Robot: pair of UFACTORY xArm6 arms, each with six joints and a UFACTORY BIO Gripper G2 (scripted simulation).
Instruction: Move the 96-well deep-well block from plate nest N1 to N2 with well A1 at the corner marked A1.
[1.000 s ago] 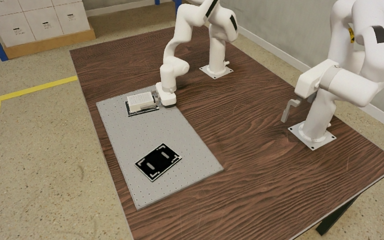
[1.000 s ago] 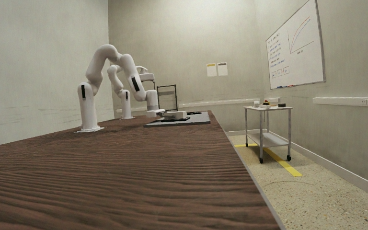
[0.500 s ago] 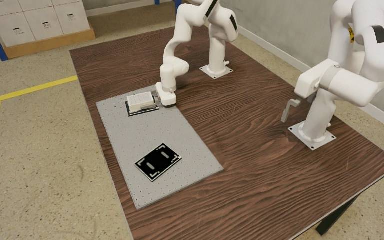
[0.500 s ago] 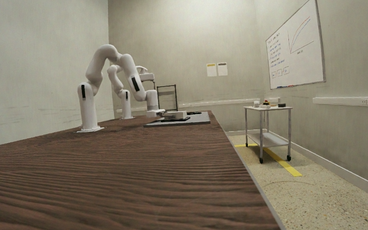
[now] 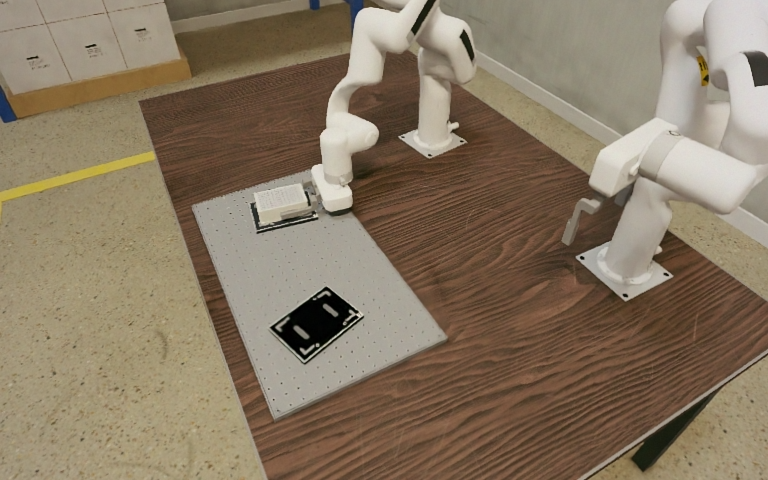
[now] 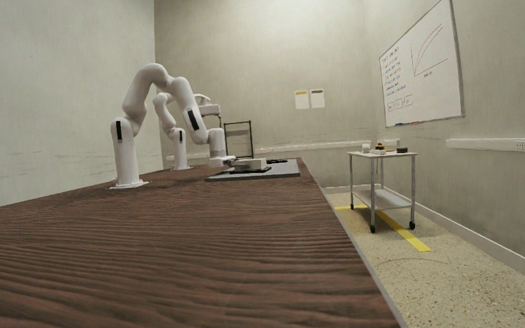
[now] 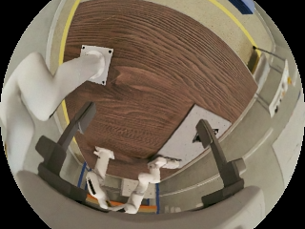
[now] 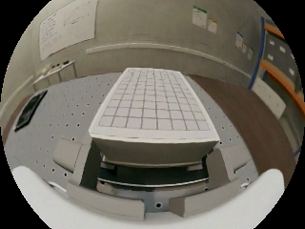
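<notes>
The white deep-well block is at the black nest N1, at the board's far end in the top view. It looks level; I cannot tell whether its underside touches the nest. Its cut-off corner is not clear. My right gripper is shut on the block, with a finger along each long side at one short end. Nest N2 is empty and turned at an angle to N1. My left gripper is open and empty, raised near its own base.
Both nests are on the grey perforated board. The left arm's base and right arm's base stand on the wooden table. The right forearm rises beside N1. A trolley stands off the table.
</notes>
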